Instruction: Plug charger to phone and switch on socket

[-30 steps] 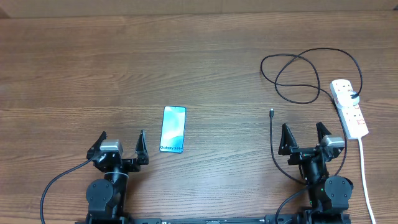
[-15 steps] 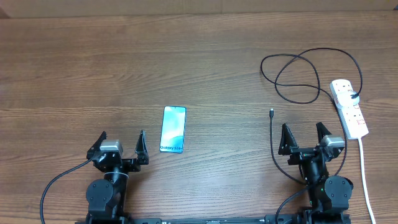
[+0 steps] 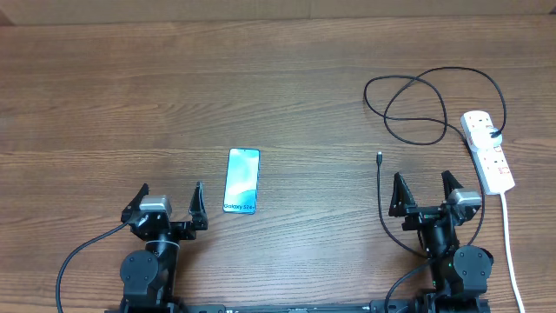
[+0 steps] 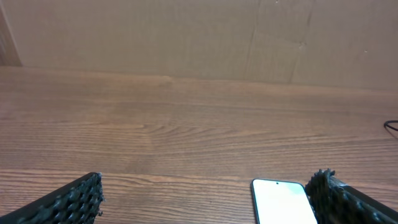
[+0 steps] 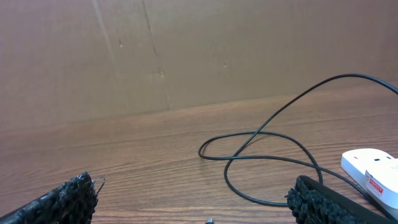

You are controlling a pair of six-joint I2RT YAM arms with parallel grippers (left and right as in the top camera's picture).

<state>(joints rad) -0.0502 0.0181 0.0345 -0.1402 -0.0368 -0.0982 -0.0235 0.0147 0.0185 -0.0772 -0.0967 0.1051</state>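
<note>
L claw [image 3: 171, 189] gaping wide, empty, sitting near phone [image 3: 242, 181] lying mid-worktop [image 3: 174, 87]. R claw [image 3: 423, 181] likewise gaping, empty; charger [image 3: 380, 183] running just beside it, looping toward socket [image 3: 487, 150] far R.

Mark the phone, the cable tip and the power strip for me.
phone [image 3: 242, 181], overhead view, middle of the screen.
cable tip [image 3: 380, 157], overhead view, connector at the free end.
power strip [image 3: 489, 153], overhead view, middle of its body.
</note>
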